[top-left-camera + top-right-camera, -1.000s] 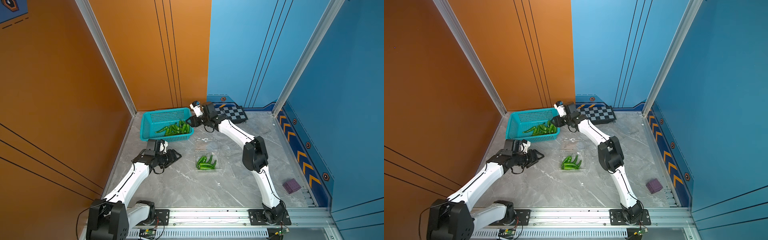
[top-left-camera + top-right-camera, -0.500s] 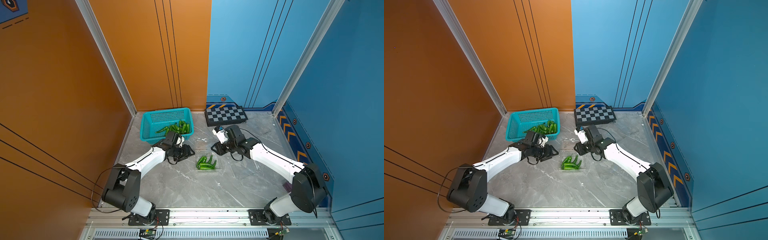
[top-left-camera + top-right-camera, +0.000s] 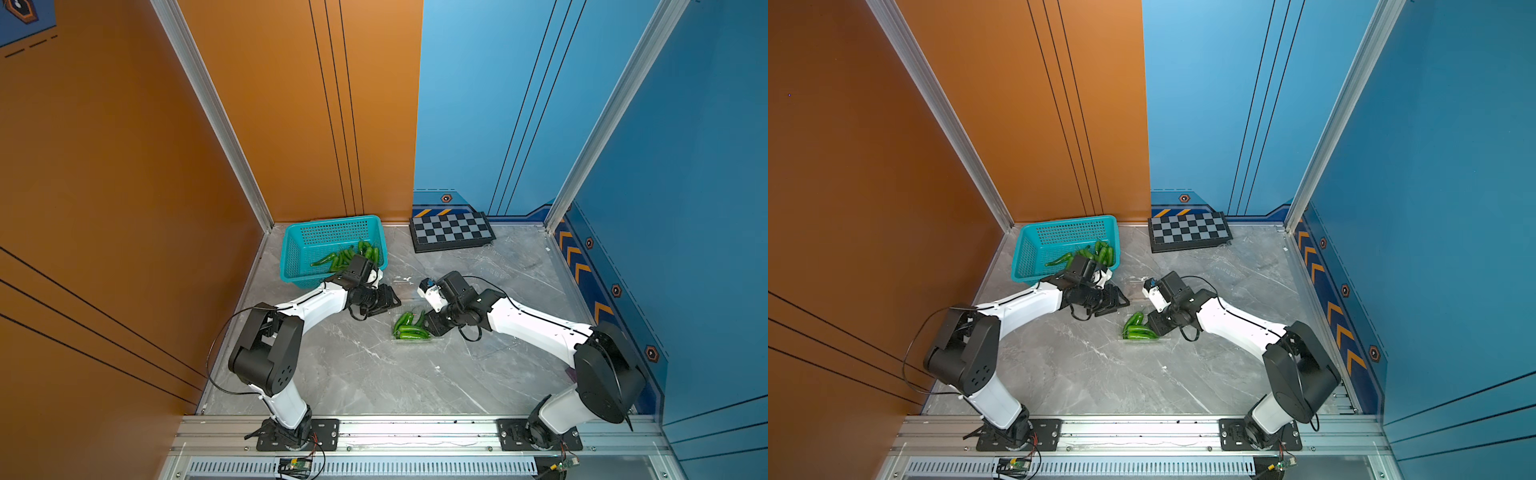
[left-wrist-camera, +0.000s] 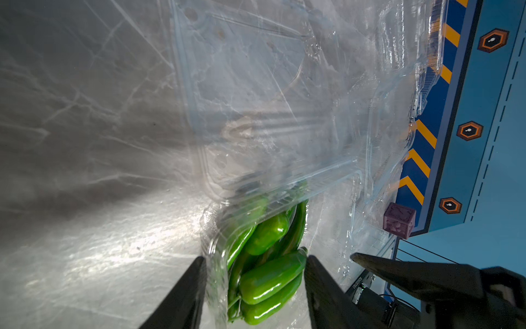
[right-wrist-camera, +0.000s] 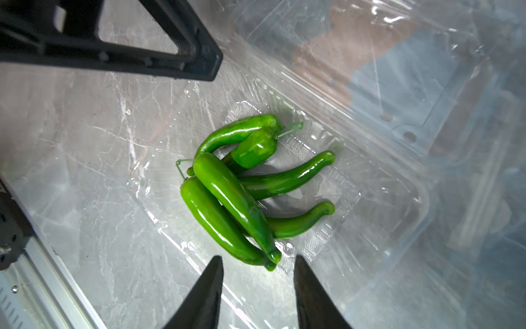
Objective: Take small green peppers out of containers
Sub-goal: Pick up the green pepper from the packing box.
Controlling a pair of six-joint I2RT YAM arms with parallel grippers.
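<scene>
Reaching in: left tool [image 4: 254,257] and right tool [image 5: 257,257] gape empty at the container [image 5: 384,199] mid-frame; next, pinch the peppers [image 5: 236,199].

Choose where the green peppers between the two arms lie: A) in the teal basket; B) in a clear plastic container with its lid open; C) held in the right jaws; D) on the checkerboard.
B: the right wrist view shows the peppers lying inside the clear container, its lid folded back and nothing gripping them.
</scene>
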